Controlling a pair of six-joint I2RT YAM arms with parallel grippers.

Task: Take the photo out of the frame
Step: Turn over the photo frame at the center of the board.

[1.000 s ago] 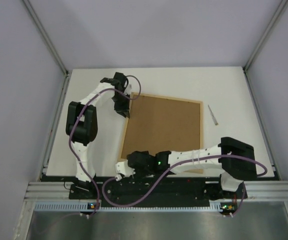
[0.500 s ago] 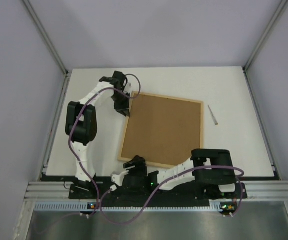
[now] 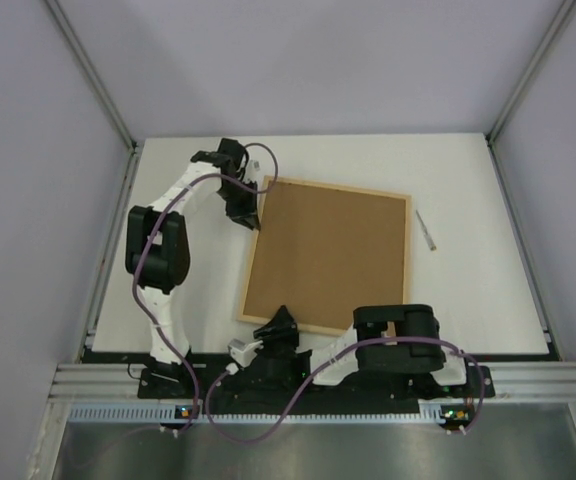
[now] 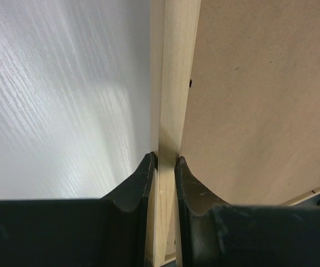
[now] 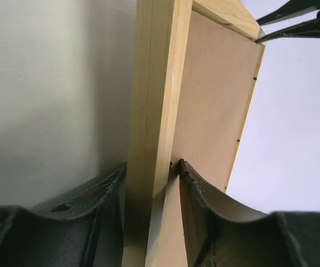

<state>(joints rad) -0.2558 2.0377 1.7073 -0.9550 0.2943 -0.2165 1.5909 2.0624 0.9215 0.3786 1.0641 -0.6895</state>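
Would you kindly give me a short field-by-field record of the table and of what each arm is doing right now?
frame: back side up on the table, brown board showing
photo: not visible
left gripper: jaws shut on the frame's far left rail
right gripper: jaws astride the near rail, still closing on it
other: slim pen-like tool, right of the frame, not touching it

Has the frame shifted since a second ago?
Yes, slightly. Judged against the thin stick, which lies where it was, the far right corner of the frame has crept toward the far edge of the table.
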